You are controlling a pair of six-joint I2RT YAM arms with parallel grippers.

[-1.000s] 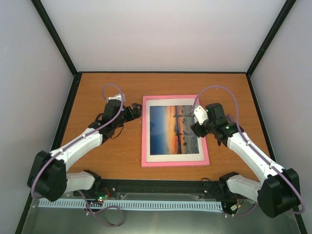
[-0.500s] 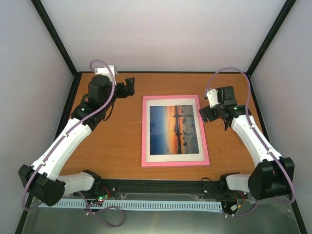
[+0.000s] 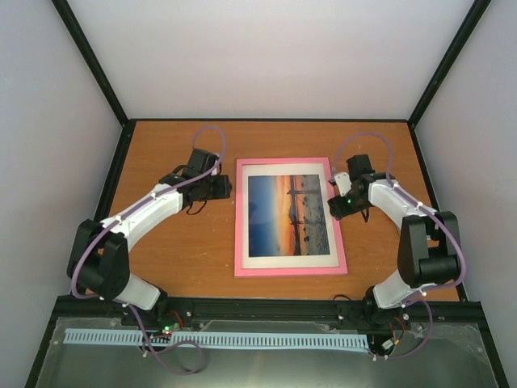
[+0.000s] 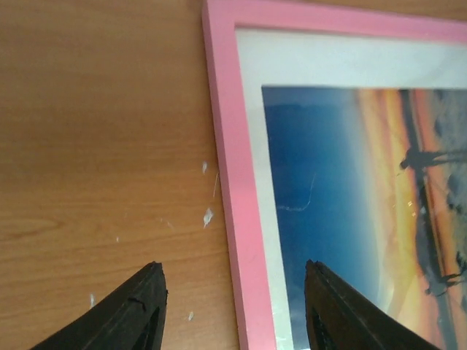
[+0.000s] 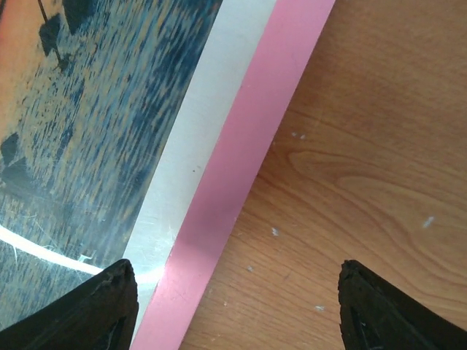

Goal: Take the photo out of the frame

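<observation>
The frame (image 3: 241,218) with a thin pink border lies face up in the middle of the table. The photo (image 3: 288,214), an orange sunset over blue water, shows inside it behind a cream mat (image 3: 287,260). My left gripper (image 3: 229,187) is open at the frame's left edge near the top, its jaws straddling the pink border (image 4: 226,168), one over the table and one over the photo (image 4: 321,204). My right gripper (image 3: 334,207) is open at the frame's right edge, its jaws straddling the pink border (image 5: 252,168). The photo (image 5: 95,102) shows at the left of the right wrist view.
The wooden table (image 3: 174,250) is walled by black posts and pale panels on three sides. A black rail (image 3: 266,307) runs along the near edge by the arm bases. Small white flecks (image 4: 207,216) dot the wood.
Both arms came down from raised poses further out and closed in on the frame's left and right edges. The frame has not moved.
</observation>
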